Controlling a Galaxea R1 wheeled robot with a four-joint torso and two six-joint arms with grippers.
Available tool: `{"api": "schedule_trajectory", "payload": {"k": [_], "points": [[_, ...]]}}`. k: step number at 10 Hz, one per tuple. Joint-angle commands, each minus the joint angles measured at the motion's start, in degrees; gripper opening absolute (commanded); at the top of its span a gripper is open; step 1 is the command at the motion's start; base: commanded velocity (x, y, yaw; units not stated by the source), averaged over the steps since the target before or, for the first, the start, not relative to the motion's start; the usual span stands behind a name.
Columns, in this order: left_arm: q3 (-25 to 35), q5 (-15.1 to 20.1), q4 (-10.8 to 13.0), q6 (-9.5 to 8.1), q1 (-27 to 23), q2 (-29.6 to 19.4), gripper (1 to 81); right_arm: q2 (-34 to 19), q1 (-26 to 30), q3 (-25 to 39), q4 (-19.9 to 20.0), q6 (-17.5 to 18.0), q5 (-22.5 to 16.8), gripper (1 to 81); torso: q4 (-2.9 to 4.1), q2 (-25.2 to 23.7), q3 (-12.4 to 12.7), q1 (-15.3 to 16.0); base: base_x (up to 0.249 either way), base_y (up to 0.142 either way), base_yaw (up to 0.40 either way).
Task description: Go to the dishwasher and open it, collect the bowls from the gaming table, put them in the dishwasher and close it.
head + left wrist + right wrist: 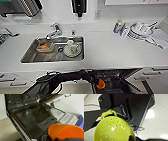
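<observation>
Over open dishwasher (112, 77): left fingers (100, 84) clamp orange bowl (67, 131); right fingers' state unclear (perforated green bowl (114, 131) close).

I can't read any text, brand, number or sign from here. The bottle (117, 26) on the counter (105, 50) has a label, but it is too blurred to make out, and the panel inside the dishwasher (37, 117) door shows no legible marking.

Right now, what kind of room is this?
Most likely an office kitchenette: a white counter with a steel sink and tap, stacked dishes beside it, and an open dishwasher below, over which the left arm carries an orange bowl.
</observation>
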Motion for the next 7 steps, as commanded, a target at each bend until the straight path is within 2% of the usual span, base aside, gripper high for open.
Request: {"api": "schedule_trajectory", "payload": {"k": [1, 4, 7], "points": [[-1.7, 2.9, -0.4, -0.43, -6.7, 5.3, 1.0, -1.1, -0.3, 0.4, -0.6, 0.0, -4.4, 1.0, 0.00, 0.0, 0.0, 0.0, 0.000, 0.000, 0.000], [-4.3, 3.7, 0.4, -0.43, -6.6, 9.6, 1.0, -0.8, -0.3, 0.5, -0.7, 0.0, -4.4, 1.0, 0.00, 0.0, 0.0, 0.0, 0.000, 0.000, 0.000], [-4.3, 3.8, 0.7, -0.43, -6.7, 10.7, 1.0, -0.8, -0.1, 0.8, -0.6, 0.0, -4.4, 1.0, 0.00, 0.0, 0.0, 0.0, 0.000, 0.000, 0.000]]}}
